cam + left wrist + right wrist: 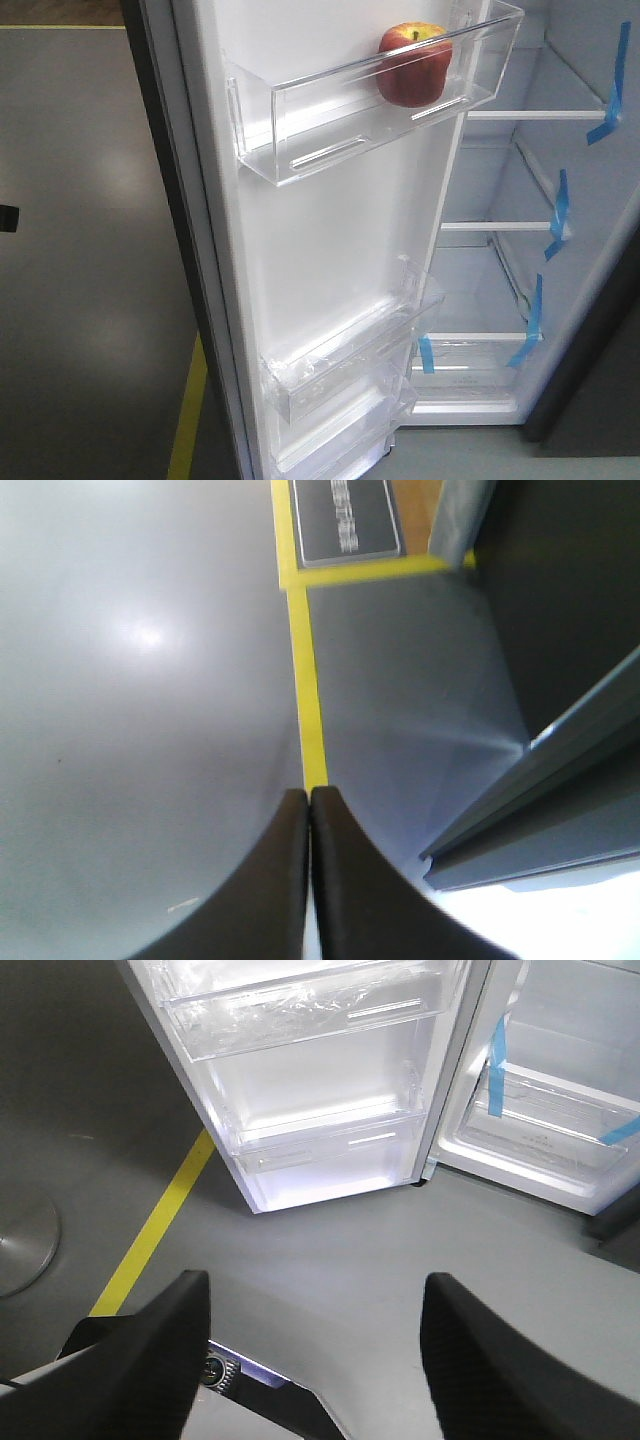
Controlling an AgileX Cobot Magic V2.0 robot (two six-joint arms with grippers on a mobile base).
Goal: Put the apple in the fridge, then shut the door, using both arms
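Apple: the apple [414, 65] is being carried by the upper clear bin [300, 130] on the door [330, 250], sitting upright at the bin's right end with its stem dimple turned up.
Door: it is being shown swung wide open, with its white inner face being turned toward the front camera; two lower bins [340, 370] are being seen stacked close together near its foot.
Fridge: the white compartment of the fridge [590, 200] is being exposed to the right of the door, and its clear shelves are being marked at their right ends by blue tape strips [556, 215].
Left gripper: the left gripper [309, 805] is being held clenched, finger against finger with nothing between, and is being pointed at the grey floor [130, 680] where a yellow line [308, 710] is running up from the tips.
Right gripper: the right gripper [315, 1285] is being held released, its fingers [170, 1330] spread wide and grasping nothing, above the floor in front of the door's foot.
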